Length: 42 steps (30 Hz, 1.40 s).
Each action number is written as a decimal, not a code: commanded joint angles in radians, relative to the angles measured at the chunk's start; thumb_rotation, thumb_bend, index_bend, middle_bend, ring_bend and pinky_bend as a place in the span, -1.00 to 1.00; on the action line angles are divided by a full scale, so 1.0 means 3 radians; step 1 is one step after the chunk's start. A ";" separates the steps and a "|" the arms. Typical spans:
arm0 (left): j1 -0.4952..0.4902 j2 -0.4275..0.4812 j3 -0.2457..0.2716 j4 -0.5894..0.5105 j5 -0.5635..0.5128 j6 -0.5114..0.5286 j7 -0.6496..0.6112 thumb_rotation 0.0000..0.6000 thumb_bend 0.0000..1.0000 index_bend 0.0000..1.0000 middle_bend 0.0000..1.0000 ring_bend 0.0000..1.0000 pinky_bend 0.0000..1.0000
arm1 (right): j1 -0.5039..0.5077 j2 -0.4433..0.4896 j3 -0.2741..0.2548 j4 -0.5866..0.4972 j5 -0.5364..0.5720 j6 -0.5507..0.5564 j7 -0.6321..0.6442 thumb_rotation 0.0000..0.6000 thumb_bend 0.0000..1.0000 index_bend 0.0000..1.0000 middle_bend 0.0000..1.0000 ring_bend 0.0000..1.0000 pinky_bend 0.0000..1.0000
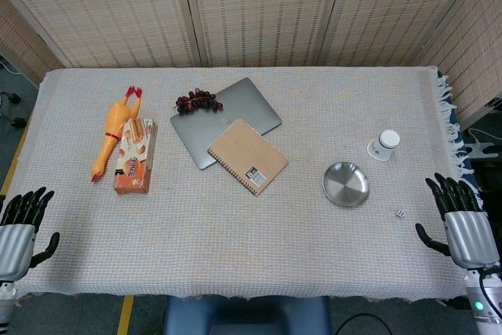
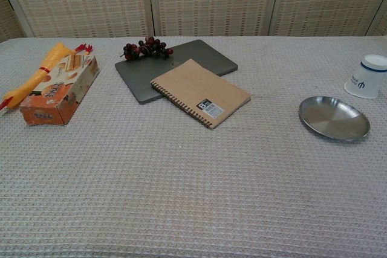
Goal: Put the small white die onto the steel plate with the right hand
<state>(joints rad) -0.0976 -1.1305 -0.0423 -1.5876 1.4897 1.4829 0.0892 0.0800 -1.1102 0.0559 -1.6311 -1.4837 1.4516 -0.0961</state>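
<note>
Reaching for the die should begin with the right hand, fingers apart and empty, moving inward and lowering over it for a light pinch. The die lies on the tabletop just beside the plate, toward the hand. The plate holds nothing.

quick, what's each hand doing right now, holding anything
Left hand: open, fingers spread, holding nothing, at the table's near left edge.
Right hand: open, fingers spread, holding nothing; the die lies on the cloth beside it.
</note>
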 commanded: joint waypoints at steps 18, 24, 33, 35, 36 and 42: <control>-0.0051 -0.0012 -0.0017 0.0017 -0.0019 -0.0076 -0.0025 1.00 -0.17 -1.00 -1.00 -1.00 -0.86 | 0.0460 -0.0471 -0.0002 0.0874 0.0512 -0.1050 -0.0301 0.66 -0.50 -0.55 -1.00 -1.00 -1.00; -0.0063 -0.0017 -0.0015 0.0020 -0.0043 -0.0112 -0.0018 1.00 -0.17 -1.00 -1.00 -1.00 -0.86 | 0.0572 -0.0657 -0.0015 0.1187 0.0571 -0.1296 -0.0216 0.66 -0.50 -0.35 -1.00 -1.00 -1.00; -0.0073 -0.0023 -0.0021 0.0025 -0.0071 -0.0132 -0.0008 1.00 -0.17 -1.00 -1.00 -1.00 -0.86 | 0.0679 -0.0828 -0.0049 0.1480 0.0587 -0.1515 -0.0140 0.82 -0.49 -0.26 -1.00 -1.00 -1.00; -0.0076 -0.0023 -0.0021 0.0025 -0.0077 -0.0140 -0.0004 1.00 -0.17 -1.00 -1.00 -1.00 -0.86 | 0.0698 -0.0853 -0.0049 0.1514 0.0589 -0.1540 -0.0138 0.84 -0.49 -0.26 -1.00 -1.00 -1.00; -0.0078 -0.0025 -0.0022 0.0027 -0.0081 -0.0144 -0.0003 1.00 -0.17 -1.00 -1.00 -1.00 -0.86 | 0.0705 -0.0863 -0.0046 0.1528 0.0594 -0.1549 -0.0135 0.85 -0.49 -0.26 -1.00 -1.00 -1.00; -0.0083 -0.0026 -0.0026 0.0036 -0.0100 -0.0157 -0.0002 1.00 -0.17 -1.00 -1.00 -1.00 -0.86 | 0.0740 -0.0910 -0.0039 0.1610 0.0628 -0.1605 -0.0127 1.00 -0.49 -0.24 -1.00 -1.00 -0.99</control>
<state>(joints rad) -0.1224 -1.1384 -0.0499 -1.5767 1.4597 1.4358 0.0885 0.3009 -1.3816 0.0441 -1.1499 -1.2963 0.9715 -0.1348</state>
